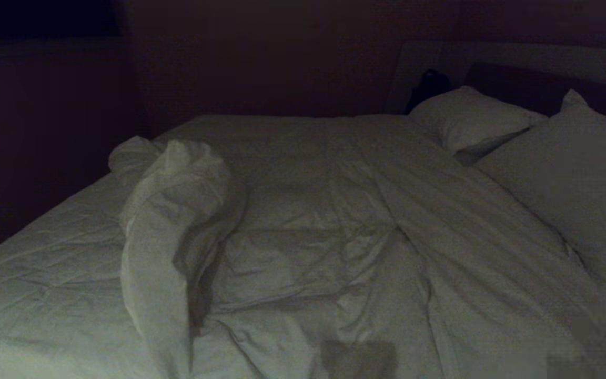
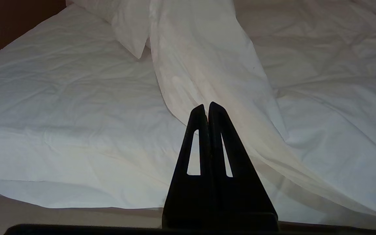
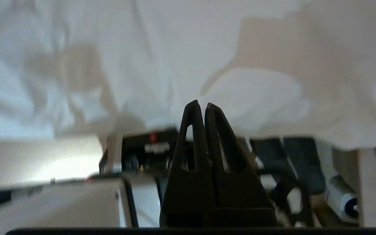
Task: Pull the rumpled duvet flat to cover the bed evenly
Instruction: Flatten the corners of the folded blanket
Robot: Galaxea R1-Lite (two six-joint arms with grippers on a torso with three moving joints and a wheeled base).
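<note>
The white duvet (image 1: 334, 221) lies rumpled across the bed (image 1: 50, 247). Its left side is folded back into a long raised ridge (image 1: 171, 221), which leaves the fitted sheet bare on the left. Neither arm shows in the head view. In the left wrist view my left gripper (image 2: 207, 105) is shut and empty, low at the bed's near edge, pointing at the foot of the folded duvet ridge (image 2: 214, 65). My right gripper (image 3: 200, 103) is also shut with nothing in it, just off the near edge, with white bedding (image 3: 256, 94) hanging ahead of it.
Two white pillows (image 1: 471, 123) (image 1: 571, 173) lie at the right against the dark headboard (image 1: 534, 87). A dark object (image 1: 429, 84) sits beside the far pillow. Dark walls close in at the left and back. My own base parts (image 3: 148, 147) show below the right gripper.
</note>
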